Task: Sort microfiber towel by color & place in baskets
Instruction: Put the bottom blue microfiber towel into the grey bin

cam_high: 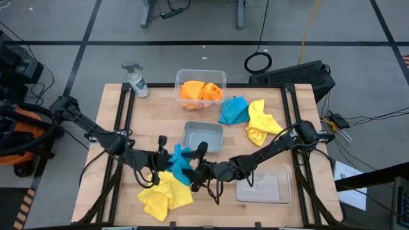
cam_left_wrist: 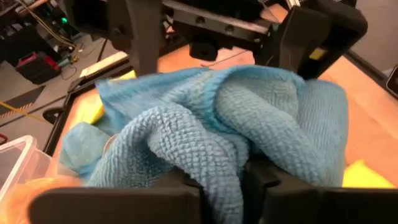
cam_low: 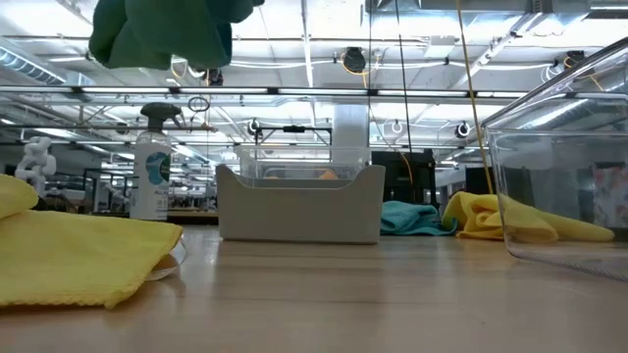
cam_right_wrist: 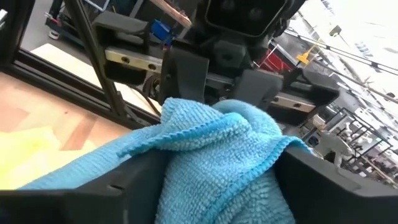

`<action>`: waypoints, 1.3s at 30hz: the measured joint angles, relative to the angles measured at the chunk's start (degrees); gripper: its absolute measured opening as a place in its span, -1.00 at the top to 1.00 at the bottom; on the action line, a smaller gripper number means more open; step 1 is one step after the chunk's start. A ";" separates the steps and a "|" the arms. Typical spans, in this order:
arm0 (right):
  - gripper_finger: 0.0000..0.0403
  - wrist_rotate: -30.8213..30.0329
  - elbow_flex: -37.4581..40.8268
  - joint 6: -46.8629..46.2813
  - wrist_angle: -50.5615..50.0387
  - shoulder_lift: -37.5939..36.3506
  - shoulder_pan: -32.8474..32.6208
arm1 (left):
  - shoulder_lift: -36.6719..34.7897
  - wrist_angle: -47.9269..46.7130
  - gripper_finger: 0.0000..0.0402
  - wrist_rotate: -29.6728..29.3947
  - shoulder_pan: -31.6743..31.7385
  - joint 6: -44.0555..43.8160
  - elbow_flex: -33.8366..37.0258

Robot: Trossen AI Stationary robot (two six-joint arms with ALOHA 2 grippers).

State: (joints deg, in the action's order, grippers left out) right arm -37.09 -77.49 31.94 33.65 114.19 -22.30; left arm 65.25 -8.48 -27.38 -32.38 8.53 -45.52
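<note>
A turquoise-blue towel hangs bunched between my two grippers above the table's near middle; in the low view it shows lifted clear of the table. My left gripper is shut on it. My right gripper faces it from the right and is open, with a finger on each side of the cloth. One yellow towel lies on the table below them. Two orange towels sit in the far basket. Another blue towel and a yellow one lie far right. My left gripper pinches a bunched fold of the blue towel between its two fingers, coming level from the table's left. Several layers are gathered there. The towel is lifted clear and bulges out ahead of the fingers. My right gripper stands around the towel's other side; its fingers touch the cloth.
A small grey basket stands at the table's middle, just beyond the grippers. A larger clear basket sits near right under my right arm. A spray bottle stands at the far left. Black frame rails run along both sides.
</note>
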 joint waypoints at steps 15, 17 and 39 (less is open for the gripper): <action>0.91 3.46 0.04 0.72 -1.81 0.04 -0.18 | -0.02 -0.03 -0.19 -0.43 -0.54 -1.15 0.00; 0.93 3.17 0.04 1.81 -1.91 0.04 -0.30 | -0.05 -0.41 -0.25 -0.28 -0.55 -2.18 0.00; 0.91 -12.86 0.04 2.50 -18.12 -10.49 -3.24 | -0.68 -6.44 -0.30 -9.78 -1.31 -6.23 -0.11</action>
State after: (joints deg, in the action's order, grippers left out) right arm -49.95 -77.45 34.44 15.53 103.70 -25.54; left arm 64.57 -14.92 -37.15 -33.69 2.31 -45.63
